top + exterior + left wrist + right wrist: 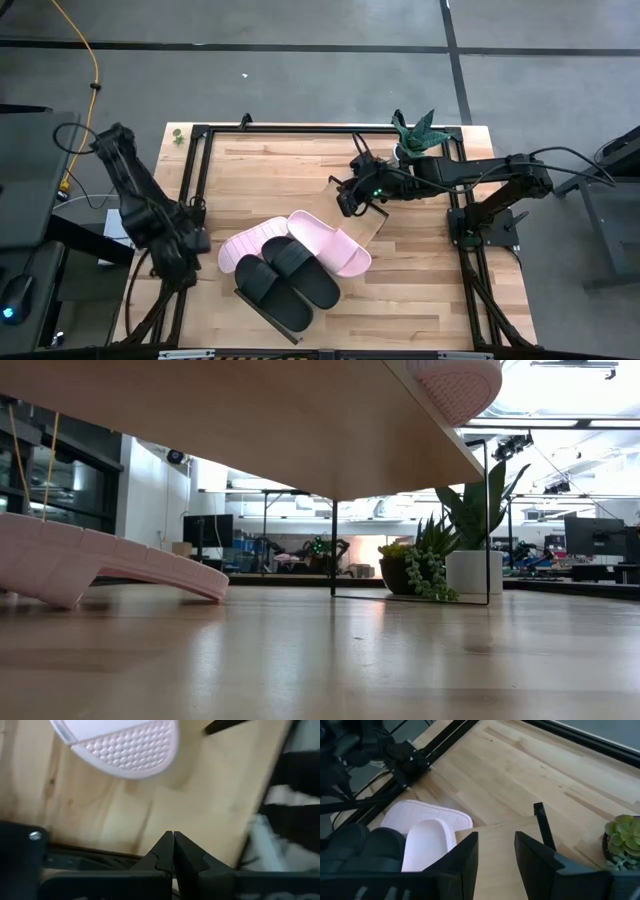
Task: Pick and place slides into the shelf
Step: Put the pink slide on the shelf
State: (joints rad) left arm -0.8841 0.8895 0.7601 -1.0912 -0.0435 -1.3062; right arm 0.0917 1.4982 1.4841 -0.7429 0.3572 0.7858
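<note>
My right tool [345, 203] over shelf [370, 228] far end, fingers parted, holding nothing. One pink slide [247, 243] off shelf; approach its strap squarely. Left tool [173, 851] pinched closed, moving at tabletop's left edge.

My right gripper [350, 203] hangs just past table centre toward one o'clock, over the far end of the long light-wood shelf board with thin black frame [372, 226]. At its seven o'clock a light pink slide sandal [330, 241] lies on that board. A second pink slide [246, 243] sits at nine o'clock of it, with two matte black slides [290, 278] at six. My left gripper [193, 242] is moving at the table's nine o'clock edge. A green potted plant [414, 135] stands at one o'clock.
</note>
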